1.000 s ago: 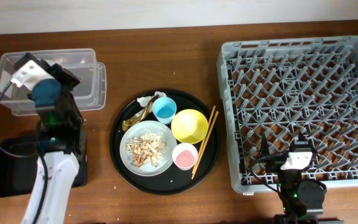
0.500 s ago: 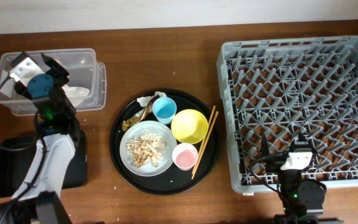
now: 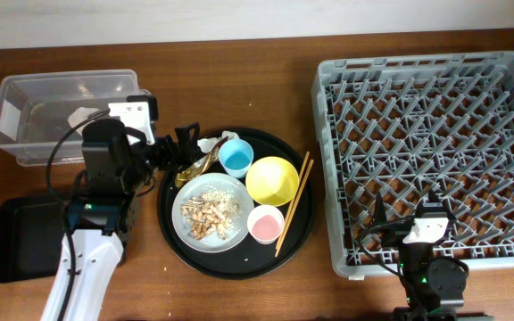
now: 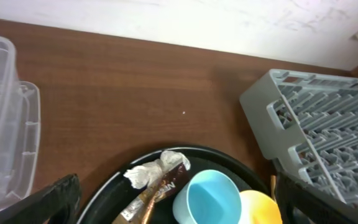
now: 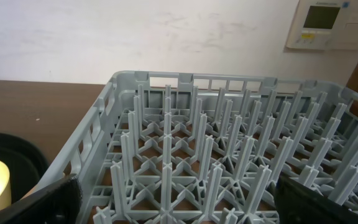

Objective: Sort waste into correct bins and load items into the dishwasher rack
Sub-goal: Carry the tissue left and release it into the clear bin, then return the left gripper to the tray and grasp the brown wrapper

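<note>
Wrapper (image 4: pixel 153 170), crumpled and white, lies at eleven o'clock on the round black tray (image 3: pixel 169 223). Its brown-gold scrap (image 4: pixel 149 198) is cut off by the bottom edge of the left wrist view. From overhead the left gripper (image 3: pixel 178 148) hangs over that spot and covers part of it. Its jaws are spread wide and grasp nothing.

The right gripper (image 5: pixel 186 205) is also spread wide and empty at six o'clock of the rack (image 3: pixel 426 134), where the arm hides a stretch of the rack's near wall. The left arm covers the three o'clock side of the shallow black tray (image 3: pixel 20 241). A pale lump (image 3: pixel 83 116) sits in the clear box (image 3: pixel 61 94), but what it is cannot be made out. In the left wrist view the yellow bowl (image 3: pixel 271 180) shows only as a sliver.

On the table (image 3: pixel 239 80) there are two bins: the box at ten o'clock and the shallow tray at eight. One rack stands at three. On the round tray:
- Two cups: a blue cup (image 3: pixel 236 158) at twelve and a pink cup (image 3: pixel 265 223) at four.
- One bowl at two.
- One grey plate (image 3: pixel 187 234) at eight, holding a heap of food scraps (image 3: pixel 208 212).
- Two chopsticks (image 3: pixel 294 203) at three, side by side.
</note>
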Controlling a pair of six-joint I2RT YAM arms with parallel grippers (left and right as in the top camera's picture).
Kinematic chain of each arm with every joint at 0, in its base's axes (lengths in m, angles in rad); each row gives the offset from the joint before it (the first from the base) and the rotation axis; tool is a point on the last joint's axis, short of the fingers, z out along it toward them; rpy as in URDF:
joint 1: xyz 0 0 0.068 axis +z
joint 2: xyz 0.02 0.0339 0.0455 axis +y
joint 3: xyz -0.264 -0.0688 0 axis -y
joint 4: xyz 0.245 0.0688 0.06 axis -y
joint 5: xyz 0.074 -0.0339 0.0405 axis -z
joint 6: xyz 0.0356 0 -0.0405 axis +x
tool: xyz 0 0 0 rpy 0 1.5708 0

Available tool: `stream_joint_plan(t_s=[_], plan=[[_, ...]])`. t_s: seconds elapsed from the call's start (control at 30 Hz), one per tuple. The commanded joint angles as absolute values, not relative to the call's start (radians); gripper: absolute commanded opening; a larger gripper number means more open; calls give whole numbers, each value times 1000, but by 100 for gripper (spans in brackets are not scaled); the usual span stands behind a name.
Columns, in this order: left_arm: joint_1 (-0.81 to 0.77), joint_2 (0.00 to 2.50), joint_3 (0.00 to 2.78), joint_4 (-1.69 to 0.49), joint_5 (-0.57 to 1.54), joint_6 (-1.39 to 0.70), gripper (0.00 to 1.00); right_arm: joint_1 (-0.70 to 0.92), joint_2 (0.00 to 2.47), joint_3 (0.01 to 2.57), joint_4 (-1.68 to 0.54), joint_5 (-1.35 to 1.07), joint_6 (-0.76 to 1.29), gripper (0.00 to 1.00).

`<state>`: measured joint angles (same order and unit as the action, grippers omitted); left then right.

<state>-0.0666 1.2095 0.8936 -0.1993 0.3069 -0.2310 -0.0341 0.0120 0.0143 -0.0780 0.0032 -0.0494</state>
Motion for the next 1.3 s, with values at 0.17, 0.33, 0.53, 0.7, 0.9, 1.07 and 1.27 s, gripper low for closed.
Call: stream_joint_plan(t_s=[0.17,0.33,0.53,0.7,0.9,1.07,1.27], plan=[[-75,1491,889,-118,292,-508,96,-40,5,6,-81,9,-48,99],[-142,1644,889,20,266,-509,83,-40,5,6,-81,9,-48,99],[-218,1704,889,53,-81,-571,81,-40,5,6,-81,9,-48,99],[-220,1751,889,110,-114,-524,78,-40,5,6,-81,9,-48,99],[-220,1794,889,165,-113,-520,76,-40,5,6,-81,9,-48,99],[-223,1834,889,197,-102,-413,75,-40,5,6,-81,9,-48,99],[-224,1834,889,208,-101,-370,67,-40,5,6,-81,9,-48,99]])
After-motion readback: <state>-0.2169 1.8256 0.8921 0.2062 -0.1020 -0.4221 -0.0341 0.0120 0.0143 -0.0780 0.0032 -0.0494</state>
